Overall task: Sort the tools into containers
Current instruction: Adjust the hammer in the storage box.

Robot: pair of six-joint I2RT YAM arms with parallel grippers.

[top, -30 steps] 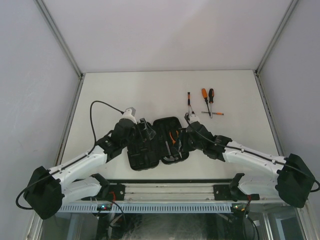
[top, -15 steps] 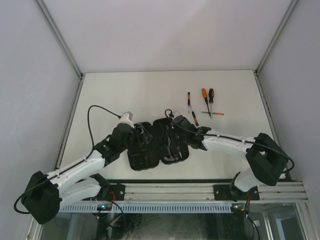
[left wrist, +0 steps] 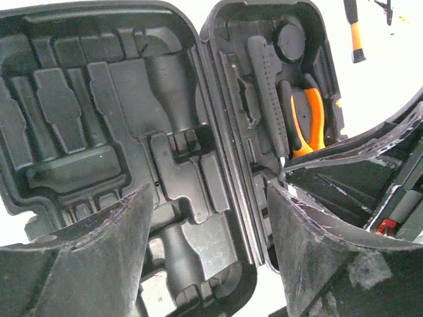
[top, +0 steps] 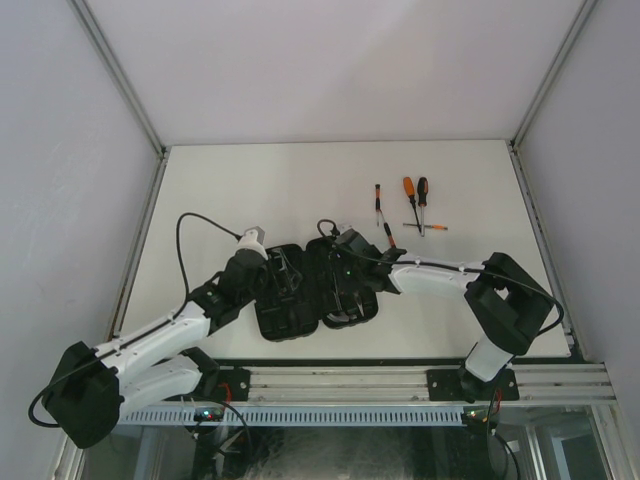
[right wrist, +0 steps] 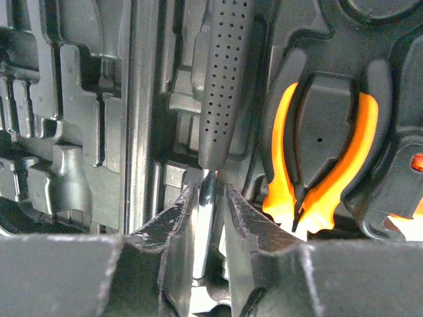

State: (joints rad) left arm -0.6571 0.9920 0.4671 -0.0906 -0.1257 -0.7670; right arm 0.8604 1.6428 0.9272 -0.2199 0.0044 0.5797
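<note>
My right claw (right wrist: 210, 191) hangs over the right half of the open case (right wrist: 132, 99). Its 2 fingers (right wrist: 175, 218) stand either side of the hammer's (right wrist: 221, 79) bare steel shaft, just below the black dimpled handle. The gap is narrow, but I cannot tell whether the pads already pinch the shaft. The hammer lies lengthwise in the case beside the pliers (right wrist: 277, 158), which sit in their moulded slot.

My left claw (left wrist: 210, 191) hovers over the case's left half, jaws wide apart and holding nothing.

The hammer should feel stiff and head-heavy. Its polished shaft looks slippery, so a grip there may let it swing or slide. I judge the dimpled handle the safer hold, or the shaft taken close to the head.

The screwdrivers (top: 409, 190) lie on the surface (top: 250, 190) well beyond the case. They look light and thin and could roll, so I would take each across the handle.
</note>
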